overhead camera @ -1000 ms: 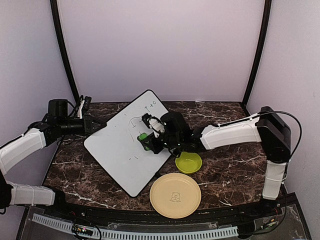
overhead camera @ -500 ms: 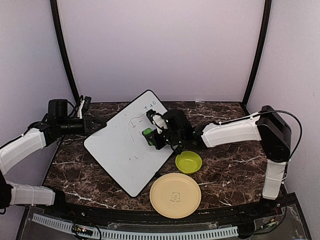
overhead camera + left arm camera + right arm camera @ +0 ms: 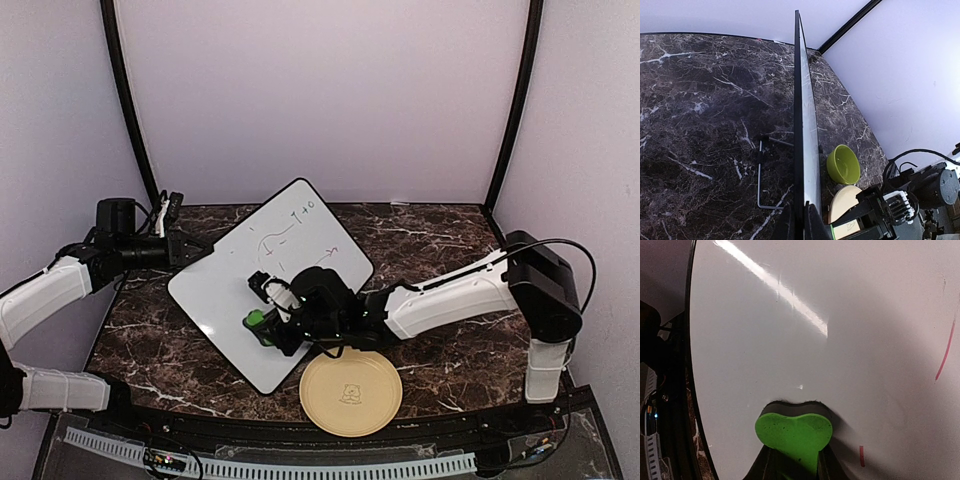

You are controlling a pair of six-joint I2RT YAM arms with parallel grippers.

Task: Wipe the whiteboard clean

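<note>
On the marble table, left jaws clench the whiteboard; right jaws grip a green eraser.

Left arm bent, right arm outstretched (fingers pinched on both).

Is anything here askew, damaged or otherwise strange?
The whiteboard sits askew to the table, one edge clamped in the left gripper. This seems intended: the right gripper presses a green eraser on it. Some marker lines remain at the far end. Nothing looks spilled or damaged.
</note>
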